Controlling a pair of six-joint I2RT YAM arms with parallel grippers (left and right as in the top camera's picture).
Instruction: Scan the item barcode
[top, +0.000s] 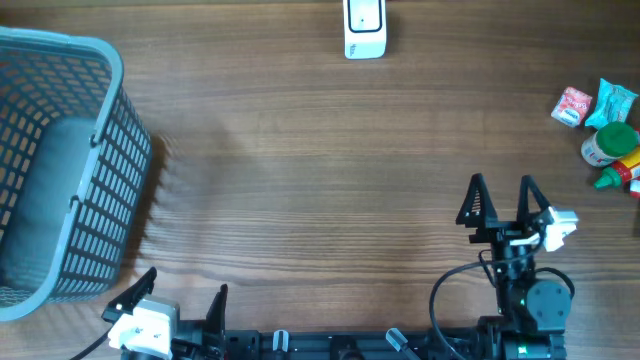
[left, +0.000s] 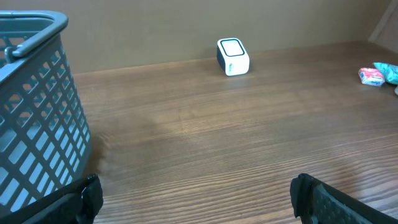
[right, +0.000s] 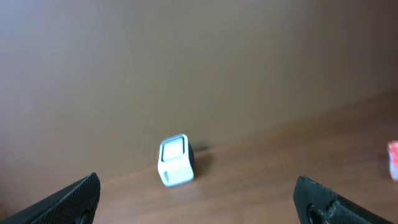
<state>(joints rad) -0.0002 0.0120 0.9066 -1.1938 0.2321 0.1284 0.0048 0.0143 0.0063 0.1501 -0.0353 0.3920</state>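
- Items to scan sit in a small cluster at the table's (top: 300, 180) right edge in the overhead view: a pink packet (top: 573, 106), a teal packet (top: 614, 101), a green-lidded jar (top: 610, 143) and a bottle with a green cap (top: 620, 175), all close together.
- Your right gripper (top: 501, 185) hangs over bare wood with its jaws spread fully apart and nothing between them.
- From that gripper the cluster lies at about 2 o'clock, near but clearly apart from the fingers; nothing is touching.
- The barcode scanner (top: 364, 28), a small white box with a dark-framed window, stands at the table's far edge, at roughly 10 to 11 o'clock from your right gripper and well apart from it.
- In the right wrist view the scanner sits just left of centre, between the two finger tips but far ahead of them, and a sliver of a pink item shows at the right border.
- Your left gripper (top: 187, 283) hangs high at the near edge, jaws likewise wide and empty.
- From it the scanner is at about 1 o'clock and the items at about 2 o'clock, both well apart.
- A grey plastic basket (top: 125, 190) stands at about 10 o'clock from your left gripper, just beside it.
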